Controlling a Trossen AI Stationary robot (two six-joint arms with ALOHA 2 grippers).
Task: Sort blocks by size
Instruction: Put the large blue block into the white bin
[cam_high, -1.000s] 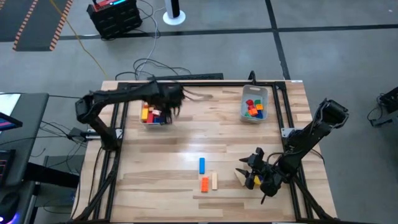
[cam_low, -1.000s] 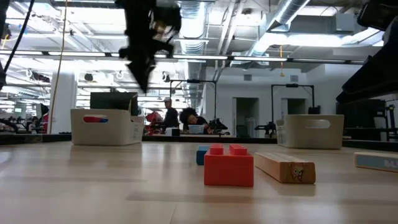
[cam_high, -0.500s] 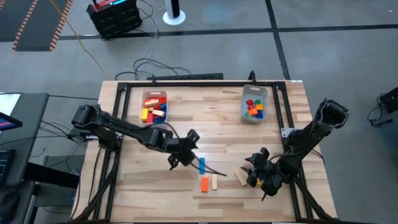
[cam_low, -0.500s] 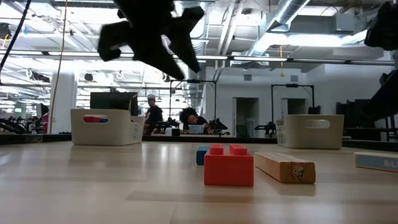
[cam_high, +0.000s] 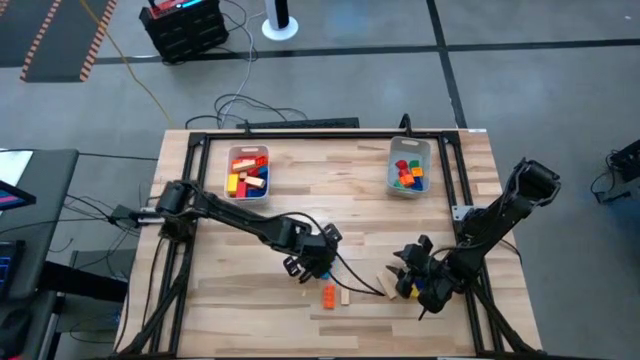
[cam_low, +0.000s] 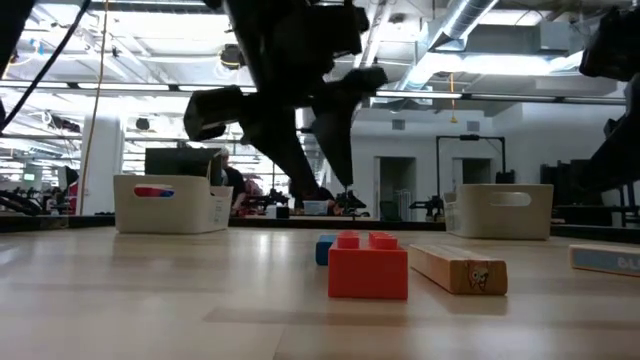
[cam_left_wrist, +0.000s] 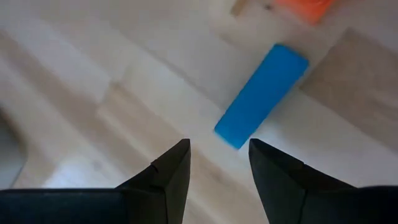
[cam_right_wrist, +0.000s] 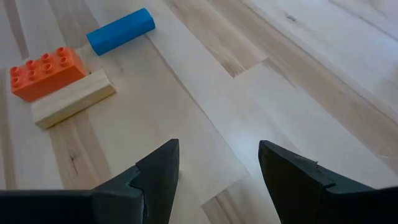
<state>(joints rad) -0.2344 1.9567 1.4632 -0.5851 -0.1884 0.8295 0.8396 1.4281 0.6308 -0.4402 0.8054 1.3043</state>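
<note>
Plastic, light and stiff, the blue bar looks slippery, so with my left gripper spread and empty above it, I would pinch its long flat sides at the middle.

The left arm has swung from above the left bin down and across the table, so that the left gripper now hangs over the blue bar beside the orange brick. Its fingers stand apart, empty, just short of the bar's near end.
</note>
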